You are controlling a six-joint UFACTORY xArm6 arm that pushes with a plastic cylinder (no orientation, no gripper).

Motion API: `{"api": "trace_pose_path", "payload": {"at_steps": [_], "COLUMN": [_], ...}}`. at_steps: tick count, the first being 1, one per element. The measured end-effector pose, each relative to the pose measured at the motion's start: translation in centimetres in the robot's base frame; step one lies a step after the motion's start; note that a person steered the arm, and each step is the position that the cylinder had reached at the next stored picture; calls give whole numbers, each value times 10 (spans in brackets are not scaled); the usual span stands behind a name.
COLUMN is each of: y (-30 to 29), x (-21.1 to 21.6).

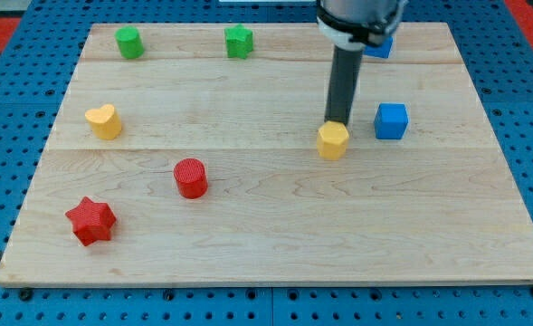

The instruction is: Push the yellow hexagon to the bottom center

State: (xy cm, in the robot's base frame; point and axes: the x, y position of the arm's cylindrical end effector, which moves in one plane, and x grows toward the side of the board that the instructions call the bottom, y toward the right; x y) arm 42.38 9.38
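Wooden board (275, 244) — my tip (337, 121) touching the yellow hexagon's (333, 141) top edge, blue cube (391, 121) just right

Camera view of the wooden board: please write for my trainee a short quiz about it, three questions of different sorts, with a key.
1. True or false: my tip stands at the side of the yellow hexagon that faces the view's top.
2. Which block lies nearest the yellow hexagon on the view's right?
A. the red star
B. the blue cube
C. the green star
3. Fill in: the red cylinder lies toward the view's ____ from the yellow heart.

Key
1. True; the tip seems to touch the hexagon's upper edge.
2. B
3. bottom right
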Motion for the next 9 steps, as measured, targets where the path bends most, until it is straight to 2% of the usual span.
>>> {"api": "trace_pose_path", "payload": {"at_steps": [1,2,3,4,6,7,9], "y": [0,16,-31,-103,-8,-20,-50], "x": [67,70,72,91,66,94,121]}}
